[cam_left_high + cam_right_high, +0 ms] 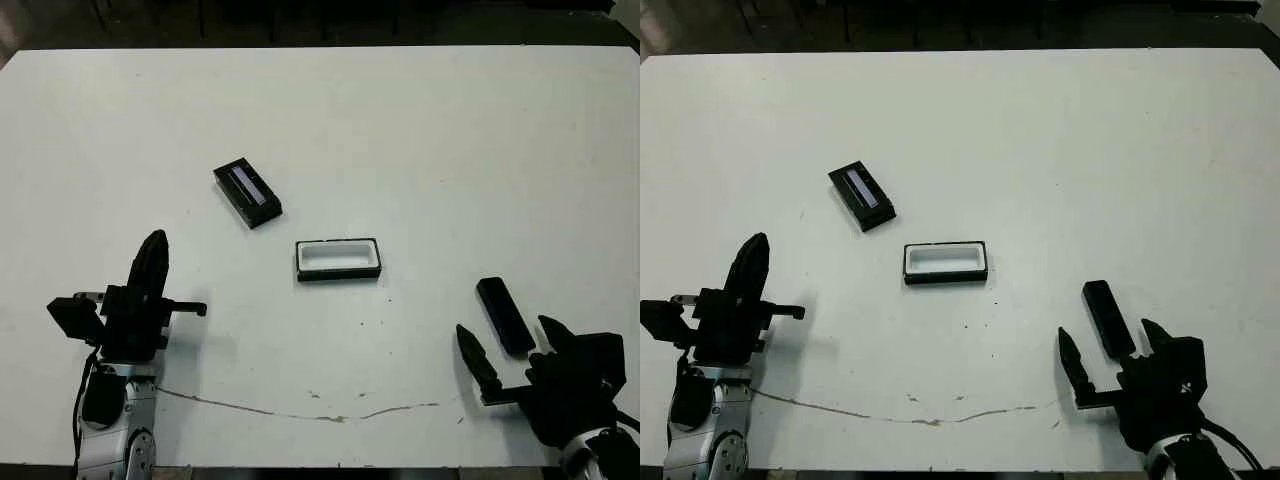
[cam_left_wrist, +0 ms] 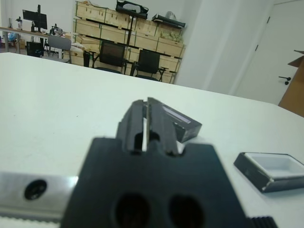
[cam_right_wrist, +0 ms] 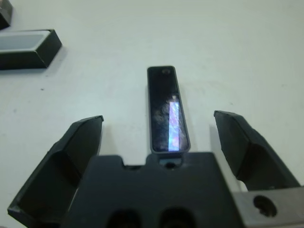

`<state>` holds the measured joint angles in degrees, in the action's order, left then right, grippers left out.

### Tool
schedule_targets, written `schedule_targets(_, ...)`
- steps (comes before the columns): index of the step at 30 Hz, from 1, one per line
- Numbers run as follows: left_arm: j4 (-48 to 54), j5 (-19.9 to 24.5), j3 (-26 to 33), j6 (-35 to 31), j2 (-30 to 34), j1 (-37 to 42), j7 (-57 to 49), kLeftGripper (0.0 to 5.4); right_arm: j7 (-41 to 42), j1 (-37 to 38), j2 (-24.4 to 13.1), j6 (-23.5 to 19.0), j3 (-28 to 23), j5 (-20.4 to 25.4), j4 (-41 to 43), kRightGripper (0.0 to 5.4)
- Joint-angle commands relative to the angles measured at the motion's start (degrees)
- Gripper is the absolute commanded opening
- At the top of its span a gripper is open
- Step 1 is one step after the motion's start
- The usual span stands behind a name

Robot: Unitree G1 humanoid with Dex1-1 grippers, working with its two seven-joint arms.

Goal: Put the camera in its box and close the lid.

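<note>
The camera [image 1: 505, 315], a slim black bar, lies flat on the table at the front right; its face shows a bluish sheen in the right wrist view [image 3: 166, 109]. My right gripper [image 1: 507, 332] is open and straddles the camera's near end, one finger on each side, without touching it. The box [image 1: 338, 259], a black tray with white lining, sits open and empty at the table's centre. The lid [image 1: 247, 194], a black block with a pale stripe, lies to the box's far left. My left gripper [image 1: 155, 248] is shut on nothing at the front left, apart from all three.
A thin brownish line [image 1: 300, 410] runs across the white table [image 1: 450, 150] near its front edge. In the left wrist view, office chairs [image 2: 111, 56] and wooden crates [image 2: 102, 28] stand beyond the table's far edge.
</note>
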<state>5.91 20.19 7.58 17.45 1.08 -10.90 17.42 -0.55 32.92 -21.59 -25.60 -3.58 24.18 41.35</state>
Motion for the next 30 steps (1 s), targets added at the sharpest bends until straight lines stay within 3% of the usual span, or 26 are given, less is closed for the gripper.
schedule_targets(1, -0.88, 0.46, 0.25, -0.52, 0.23, -0.81, 0.32, 0.0, -0.55, 0.66, 3.71, -0.08, 0.16, -1.13, -1.55, 5.38)
schedule_targets(14, -0.68, 0.02, 0.33, -0.48, 0.19, -0.98, 0.19, 0.0, -3.35, 0.93, 5.8, 0.87, 1.46, -1.44, -1.82, 5.28)
schedule_targets(30, -0.67, 0.11, 0.32, -0.47, 0.15, -1.03, 0.27, 0.0, -6.62, 1.94, 4.88, -0.45, 0.71, 2.79, 1.28, 2.52)
